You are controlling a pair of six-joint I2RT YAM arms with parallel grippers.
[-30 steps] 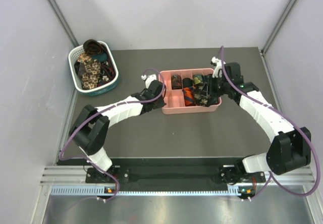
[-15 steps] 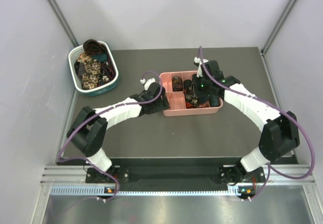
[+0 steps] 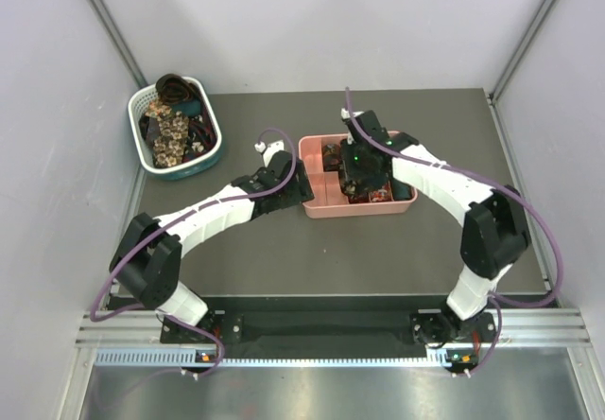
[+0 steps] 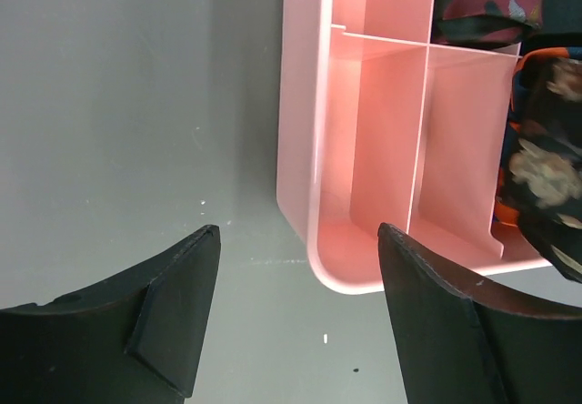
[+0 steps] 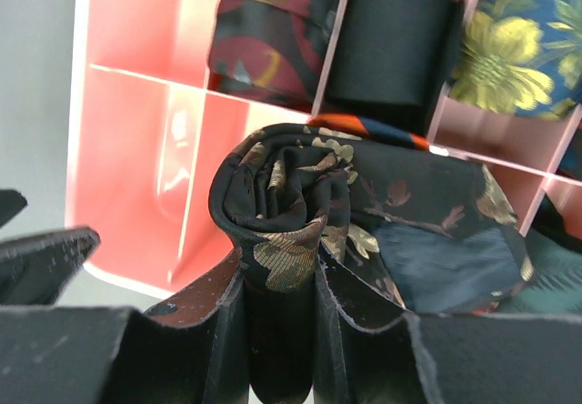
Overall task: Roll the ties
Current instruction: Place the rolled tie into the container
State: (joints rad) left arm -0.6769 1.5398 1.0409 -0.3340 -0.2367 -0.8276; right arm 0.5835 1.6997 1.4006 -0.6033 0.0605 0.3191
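The left gripper (image 4: 296, 240) stands wide open and empty, just at the corner of the pink tray (image 4: 300, 149). The right gripper (image 5: 277, 281) is clamped on a rolled tie (image 5: 282, 195), dark with beige flowers, held over the tray's compartments, where other coiled ties (image 5: 391, 49) sit.

You see the tray (image 3: 321, 193) from high overhead, while the left wrist camera looks closely at its corner and the right one at its middle compartments.

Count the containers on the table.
2. A white-and-teal basket sits at the far left corner; a pink divided tray lies in the middle, further right. The arms cover part of the tray, but no third container shows.
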